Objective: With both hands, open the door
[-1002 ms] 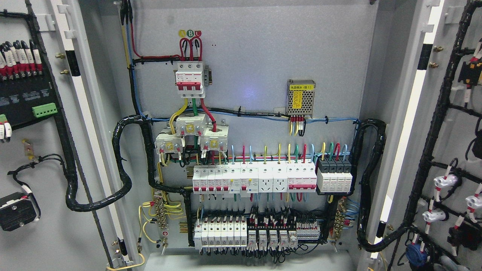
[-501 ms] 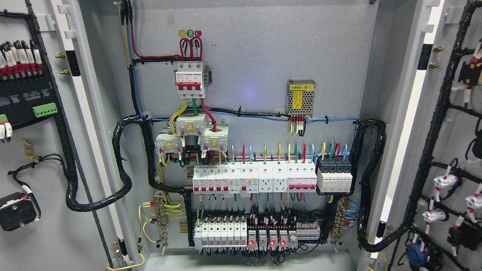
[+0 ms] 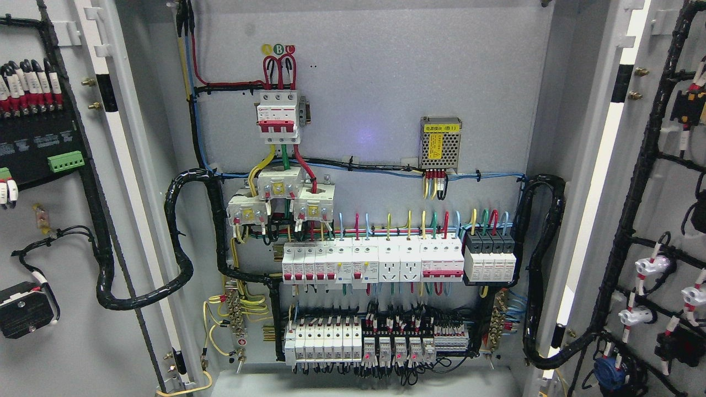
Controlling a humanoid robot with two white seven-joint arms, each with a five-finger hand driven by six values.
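Grey left door (image 3: pixel 49 231) and right door (image 3: pixel 667 220) stand swung wide at the frame's edges, long axes vertical, cabinet (image 3: pixel 375 99) wiring exposed between. Neither hand shows, so their state and which is nearer cannot be told.

Both doors (image 3: pixel 66 231) swung wide; breakers (image 3: pixel 372 262) and cables (image 3: pixel 182 242) crowd the cabinet interior.

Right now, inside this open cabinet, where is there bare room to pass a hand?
The back panel is bare right of the red-handled main breaker and above the mesh power supply. The cabinet floor is bare along the bottom. The breaker rows and relay row are crowded with wiring.
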